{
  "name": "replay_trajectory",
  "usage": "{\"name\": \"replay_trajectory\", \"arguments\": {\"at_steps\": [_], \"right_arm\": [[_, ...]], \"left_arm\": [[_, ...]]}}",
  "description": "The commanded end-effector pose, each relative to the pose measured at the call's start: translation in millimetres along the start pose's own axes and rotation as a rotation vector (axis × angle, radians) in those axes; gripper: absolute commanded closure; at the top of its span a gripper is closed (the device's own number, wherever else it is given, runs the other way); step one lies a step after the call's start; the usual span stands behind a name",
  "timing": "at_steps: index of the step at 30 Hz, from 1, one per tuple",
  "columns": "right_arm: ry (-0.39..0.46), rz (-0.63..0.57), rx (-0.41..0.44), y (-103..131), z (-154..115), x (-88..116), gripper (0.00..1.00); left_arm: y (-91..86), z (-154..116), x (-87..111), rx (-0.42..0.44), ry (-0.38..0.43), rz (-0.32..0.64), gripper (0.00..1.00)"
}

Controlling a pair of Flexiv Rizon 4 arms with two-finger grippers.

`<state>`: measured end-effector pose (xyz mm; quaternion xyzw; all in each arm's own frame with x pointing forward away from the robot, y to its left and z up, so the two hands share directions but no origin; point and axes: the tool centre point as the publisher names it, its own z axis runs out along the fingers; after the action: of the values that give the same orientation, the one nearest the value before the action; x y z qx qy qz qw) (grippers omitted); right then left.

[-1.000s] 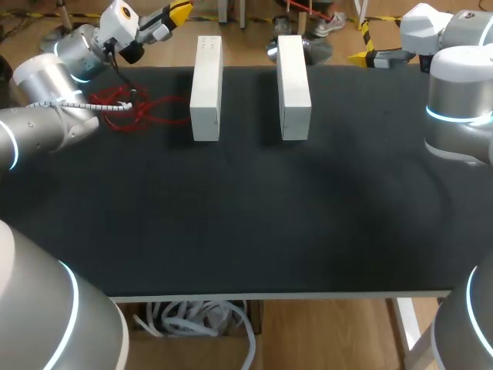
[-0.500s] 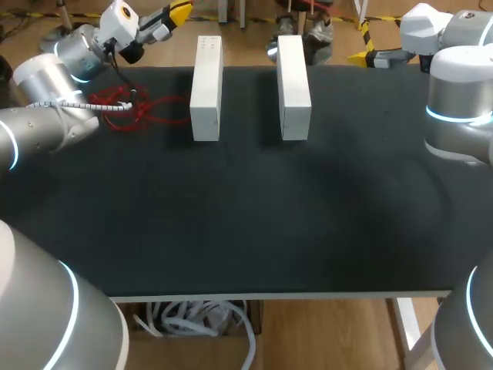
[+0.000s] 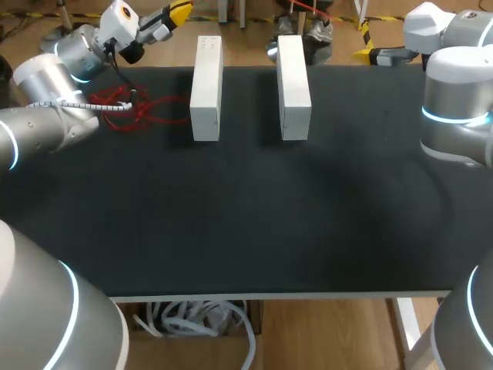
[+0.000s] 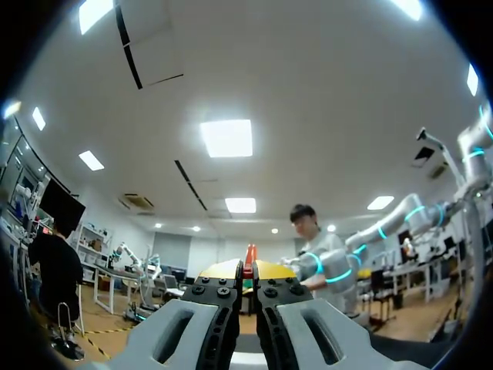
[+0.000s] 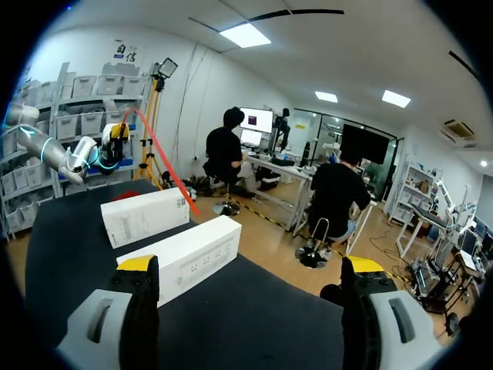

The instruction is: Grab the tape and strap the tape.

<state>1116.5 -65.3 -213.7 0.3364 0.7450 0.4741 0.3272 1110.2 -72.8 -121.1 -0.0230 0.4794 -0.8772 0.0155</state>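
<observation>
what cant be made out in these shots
Head view: the left arm covers part of the red tape heap, so its ends are hidden.
Left wrist view: only a sliver of tape shows in the left gripper; most of the table is out of view.
Head view: the right gripper is too small to judge its opening.

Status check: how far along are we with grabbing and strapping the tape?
Done: the left gripper looks shut on one end of the red tape. In hand: only that end; most of the tape lies heaped on the table beside the left white box. Left: the strapping. No tape wraps either box, and the right gripper is open and empty.
</observation>
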Motion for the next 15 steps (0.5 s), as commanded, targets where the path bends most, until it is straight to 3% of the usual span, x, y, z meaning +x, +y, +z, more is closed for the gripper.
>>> {"name": "replay_trajectory", "arguments": {"at_steps": [1,6,8,15], "right_arm": [[-0.065,-0.001,0.005,-2.6,-0.1,8.9,0.0],[-0.174,-0.015,0.0,-4.4,-5.4,10.3,0.0],[-0.237,0.036,-0.06,-4.9,-9.1,11.5,0.0],[-0.304,0.053,-0.109,-1.0,-10.7,15.5,0.0]], "left_arm": [[0.3,0.4,0.6,0.0,-0.002,0.001,1.0],[0.3,0.4,0.6,0.0,-0.002,0.001,1.0],[0.3,0.4,0.6,0.0,-0.002,0.001,1.0],[0.3,0.4,0.6,0.0,-0.002,0.001,1.0]]}}
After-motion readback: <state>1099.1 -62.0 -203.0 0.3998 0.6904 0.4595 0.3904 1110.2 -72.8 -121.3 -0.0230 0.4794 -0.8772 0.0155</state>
